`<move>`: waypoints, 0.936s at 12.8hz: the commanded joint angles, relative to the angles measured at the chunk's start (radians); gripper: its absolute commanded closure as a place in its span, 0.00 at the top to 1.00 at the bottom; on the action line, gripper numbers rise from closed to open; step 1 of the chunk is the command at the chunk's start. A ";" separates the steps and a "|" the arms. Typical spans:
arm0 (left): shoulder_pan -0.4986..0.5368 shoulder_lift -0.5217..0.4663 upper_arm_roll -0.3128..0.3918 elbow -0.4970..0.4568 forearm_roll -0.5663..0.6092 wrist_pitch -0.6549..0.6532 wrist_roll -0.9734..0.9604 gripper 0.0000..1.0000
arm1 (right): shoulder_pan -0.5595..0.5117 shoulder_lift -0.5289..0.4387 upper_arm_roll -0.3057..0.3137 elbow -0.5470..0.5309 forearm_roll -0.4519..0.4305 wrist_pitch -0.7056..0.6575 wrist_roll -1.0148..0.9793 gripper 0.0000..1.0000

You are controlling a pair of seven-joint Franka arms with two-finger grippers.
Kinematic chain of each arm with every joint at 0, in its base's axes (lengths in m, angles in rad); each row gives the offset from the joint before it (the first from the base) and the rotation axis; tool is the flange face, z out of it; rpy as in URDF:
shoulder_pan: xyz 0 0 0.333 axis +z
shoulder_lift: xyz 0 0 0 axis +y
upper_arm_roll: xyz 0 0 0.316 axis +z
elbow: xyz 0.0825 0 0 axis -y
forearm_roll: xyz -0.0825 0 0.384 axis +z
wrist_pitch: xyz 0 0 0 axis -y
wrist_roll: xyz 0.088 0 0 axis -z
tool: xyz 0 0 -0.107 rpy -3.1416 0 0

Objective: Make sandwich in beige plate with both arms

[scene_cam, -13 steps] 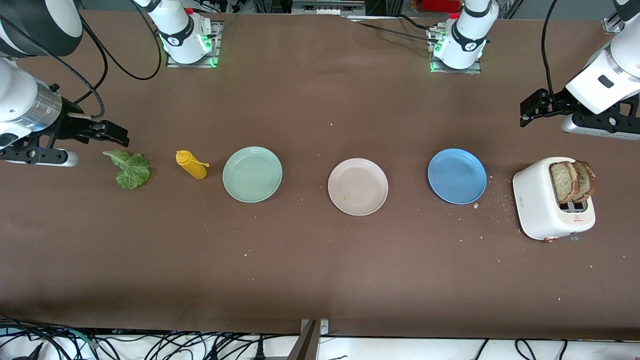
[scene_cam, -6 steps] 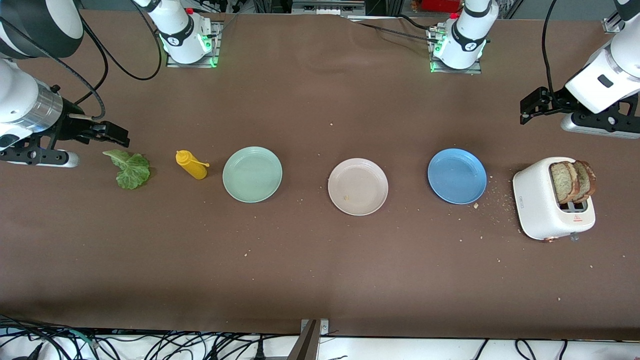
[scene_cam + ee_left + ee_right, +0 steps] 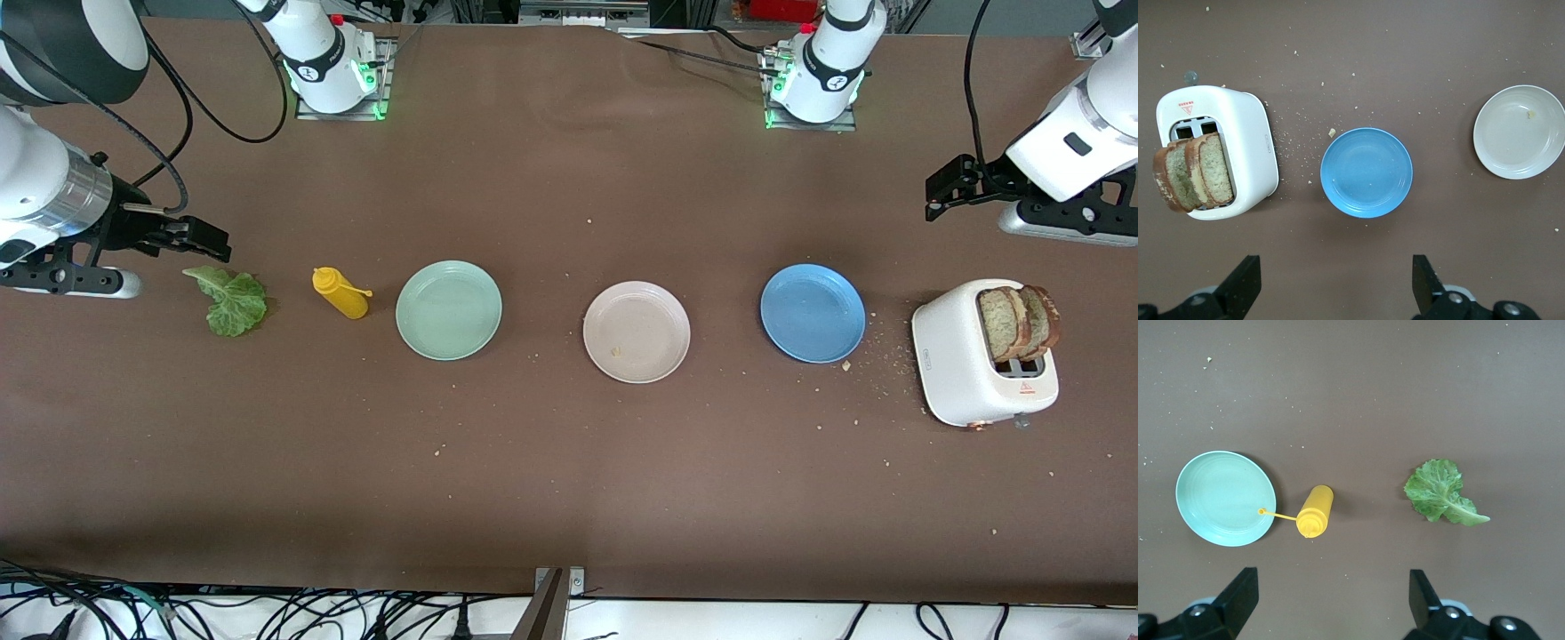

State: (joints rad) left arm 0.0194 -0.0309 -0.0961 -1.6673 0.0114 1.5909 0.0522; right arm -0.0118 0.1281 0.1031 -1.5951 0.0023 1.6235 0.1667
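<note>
The beige plate [image 3: 637, 332] [image 3: 1519, 131] lies mid-table with only a crumb on it. Two brown speckled bread slices [image 3: 1019, 322] [image 3: 1193, 171] stand in the white toaster [image 3: 965, 373] [image 3: 1248, 133] at the left arm's end of the table. A green lettuce leaf [image 3: 233, 300] [image 3: 1438, 492] lies flat on the table at the right arm's end. My left gripper [image 3: 933, 197] [image 3: 1335, 283] hangs open and holds nothing, up over bare table beside the toaster. High above the table, my right gripper [image 3: 209, 240] [image 3: 1331, 597] is open too, nothing between its fingers.
A yellow squeeze bottle [image 3: 338, 293] [image 3: 1315, 511] lies between the lettuce and a mint-green plate [image 3: 449, 310] [image 3: 1225, 498]. A blue plate [image 3: 813, 313] [image 3: 1366, 173] sits between the beige plate and the toaster. Crumbs are scattered round the toaster.
</note>
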 commanded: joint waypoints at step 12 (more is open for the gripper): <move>0.002 0.002 -0.004 0.027 -0.014 -0.042 -0.003 1.00 | -0.008 0.007 0.004 -0.003 -0.010 0.018 -0.007 1.00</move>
State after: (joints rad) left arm 0.0191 -0.0311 -0.0971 -1.6629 0.0114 1.5733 0.0521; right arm -0.0118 0.1387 0.1031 -1.5951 0.0022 1.6342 0.1667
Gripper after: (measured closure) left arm 0.000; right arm 0.000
